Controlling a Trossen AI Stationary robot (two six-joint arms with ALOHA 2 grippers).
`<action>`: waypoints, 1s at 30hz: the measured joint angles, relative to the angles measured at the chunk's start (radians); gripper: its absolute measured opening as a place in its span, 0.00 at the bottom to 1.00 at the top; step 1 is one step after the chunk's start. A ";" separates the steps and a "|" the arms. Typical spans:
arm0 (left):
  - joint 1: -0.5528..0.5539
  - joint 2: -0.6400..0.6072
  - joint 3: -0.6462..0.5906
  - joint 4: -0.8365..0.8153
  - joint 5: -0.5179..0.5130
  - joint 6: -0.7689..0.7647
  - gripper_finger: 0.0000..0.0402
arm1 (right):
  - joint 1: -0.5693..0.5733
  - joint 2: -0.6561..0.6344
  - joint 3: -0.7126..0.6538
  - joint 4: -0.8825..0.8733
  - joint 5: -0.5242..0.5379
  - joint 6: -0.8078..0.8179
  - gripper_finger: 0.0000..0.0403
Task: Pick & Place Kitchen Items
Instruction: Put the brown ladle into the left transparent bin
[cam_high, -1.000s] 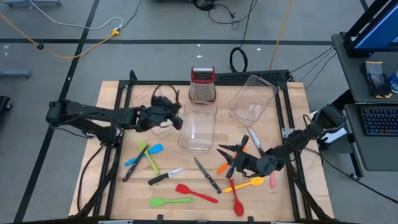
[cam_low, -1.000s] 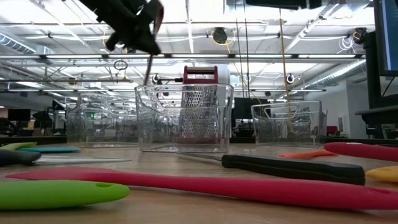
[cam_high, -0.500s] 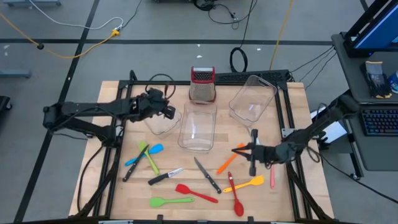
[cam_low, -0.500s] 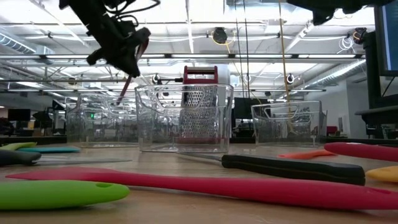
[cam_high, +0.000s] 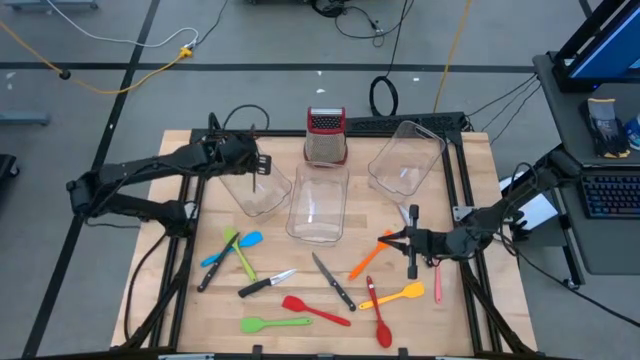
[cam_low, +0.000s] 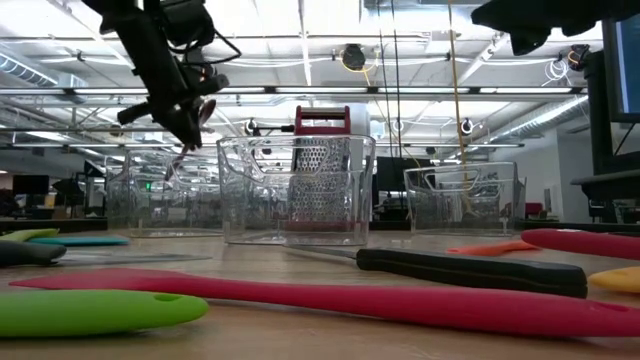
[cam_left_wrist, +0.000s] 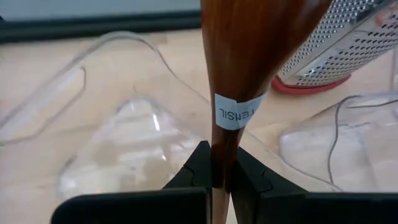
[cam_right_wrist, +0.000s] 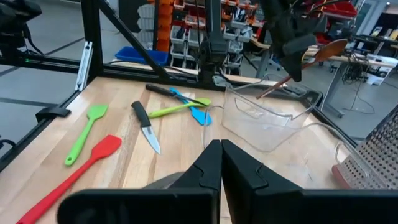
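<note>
My left gripper (cam_high: 252, 165) is shut on a brown wooden spoon (cam_left_wrist: 239, 56) with a white label, above the left clear tub (cam_high: 258, 192). In the right wrist view the spoon's bowl (cam_right_wrist: 331, 51) is up and its handle slants down over that tub. My right gripper (cam_high: 388, 240) hovers shut and level above the table's right half, with nothing between its fingers (cam_right_wrist: 211, 163), over an orange spatula (cam_high: 365, 258). Coloured spatulas, spoons and black-handled knives lie flat on the wood, among them a red spatula (cam_high: 315, 310), a green one (cam_high: 275, 323) and a knife (cam_high: 335, 283). My left gripper pinches the wooden spoon's handle (cam_left_wrist: 219, 155) between its two fingers, just below the label. The fingers slant down and lie across the handle. The spoon is lifted clear and tilted, bowl uppermost, with its handle end (cam_low: 170, 165) hanging below the fingers over the left tub.
A middle clear tub (cam_high: 320, 205) and a right clear tub (cam_high: 405, 160) stand beyond the utensils. A steel grater with a red top (cam_high: 325, 135) stands at the far edge. Blue and green utensils (cam_high: 238, 248) lie at the left, a yellow spatula (cam_high: 395, 295) at the right.
My left gripper has carried the spoon from beside the middle tub toward the table's far left, over the left tub, rolling so the spoon now slants. My right gripper has drawn back from the utensils toward the right edge, tipped up to level and shut on nothing.
</note>
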 joint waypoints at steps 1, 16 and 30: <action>0.013 0.000 0.000 0.000 0.028 -0.005 0.04 | 0.000 0.000 0.000 -0.008 0.000 0.009 0.00; 0.143 0.000 0.000 -0.078 0.424 -0.131 0.04 | 0.001 0.000 0.000 -0.136 -0.001 0.090 0.00; 0.088 0.003 0.000 -0.254 0.399 -0.245 0.04 | 0.001 0.000 0.000 -0.141 -0.001 0.087 0.00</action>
